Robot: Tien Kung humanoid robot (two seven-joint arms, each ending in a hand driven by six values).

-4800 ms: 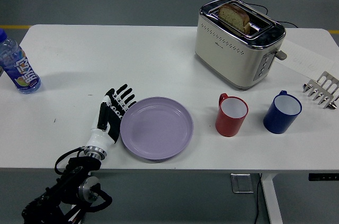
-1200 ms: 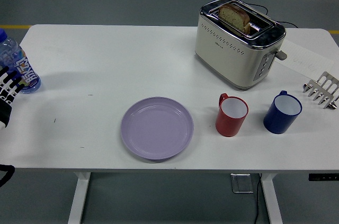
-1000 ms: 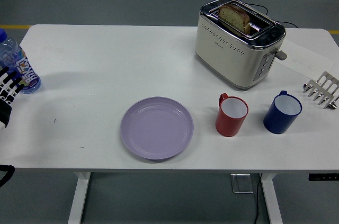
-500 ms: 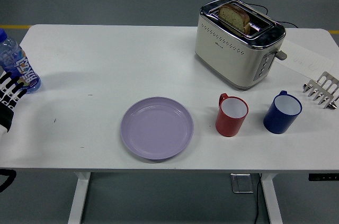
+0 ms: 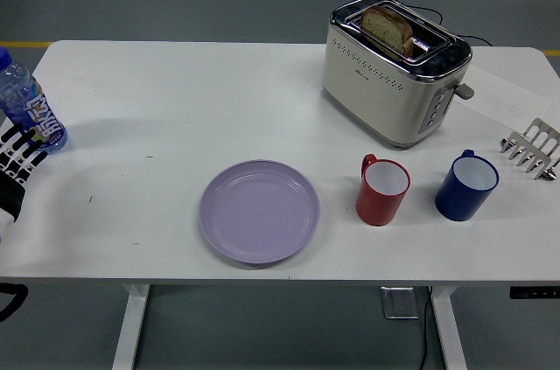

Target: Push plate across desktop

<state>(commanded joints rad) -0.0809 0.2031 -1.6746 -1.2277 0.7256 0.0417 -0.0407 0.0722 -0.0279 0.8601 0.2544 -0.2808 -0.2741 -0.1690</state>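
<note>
Plate (image 5: 259,211), lilac and empty, lies near the front edge of the white desk (image 5: 201,99), untouched. Left robot hand (image 5: 15,163) sits at the left edge, well apart from the plate, fingers extended and grasping nothing. Red mug (image 5: 383,189) and blue mug (image 5: 466,185) stand right of the plate. Water bottle (image 5: 29,107) stands just behind the hand. Toaster (image 5: 394,71) holding bread (image 5: 388,28) stands farthest back.
</note>
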